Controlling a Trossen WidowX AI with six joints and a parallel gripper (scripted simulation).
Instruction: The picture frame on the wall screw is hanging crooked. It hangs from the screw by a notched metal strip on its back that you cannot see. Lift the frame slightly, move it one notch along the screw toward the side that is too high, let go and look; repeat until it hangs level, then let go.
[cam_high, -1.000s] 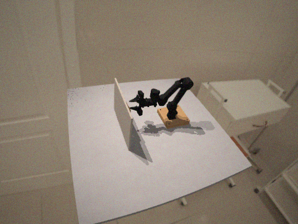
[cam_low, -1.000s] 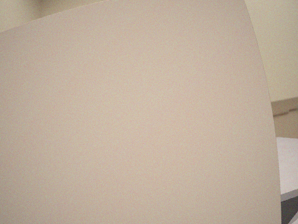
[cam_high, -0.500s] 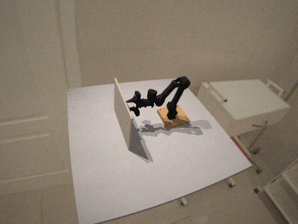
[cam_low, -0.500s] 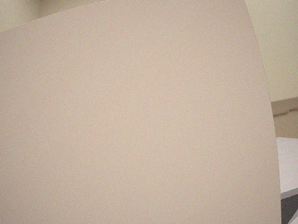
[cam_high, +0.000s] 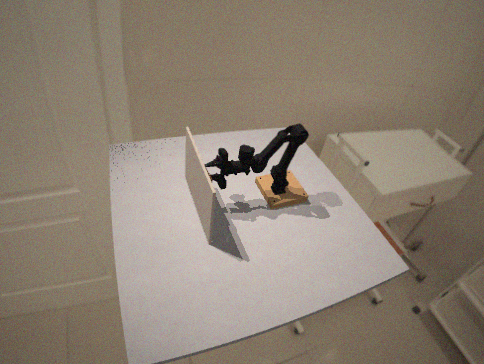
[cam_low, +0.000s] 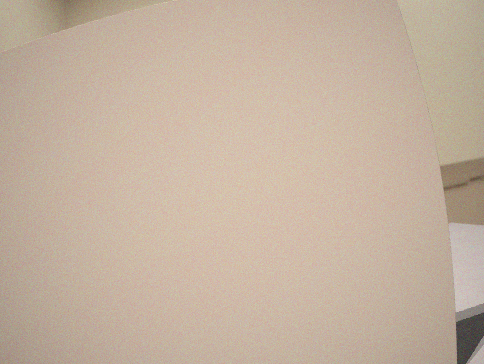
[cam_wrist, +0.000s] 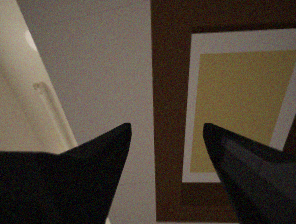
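The black two-fingered end effector (cam_high: 209, 171) (cam_wrist: 166, 128) is parted, its tapering fingers standing apart with nothing clasped between them. In the wrist view, the left-hand finger lies over the pale grey face of an upright, thin, flat panel (cam_high: 197, 185) (cam_low: 225, 175) (cam_wrist: 115, 65), while the right-hand one overlaps the dark brown, rectangular picture frame (cam_wrist: 170, 100). The frame's left edge shows in the gap between the fingertips; whether either finger touches it cannot be told. The frame is against the panel, on the side facing the arm, and runs out of the wrist view at the top and right. Within its border, a white mat (cam_wrist: 187, 150) surrounds a plain mustard-yellow rectangle (cam_wrist: 240, 100). Its screw is out of sight, and how level it hangs cannot be judged from these views. Behind the end effector, the black jointed arm (cam_high: 270, 150) bends up to a raised elbow, then down to a square, orange-tan base block (cam_high: 264, 186) on the broad white worktop (cam_high: 300, 280) (cam_low: 467, 265). Shadows of the arm and panel fall across that surface. Beyond the worktop stands a white, box-shaped cabinet (cam_high: 410, 155) with rail handles. The exterior view is mostly filled by the panel's plain beige back.
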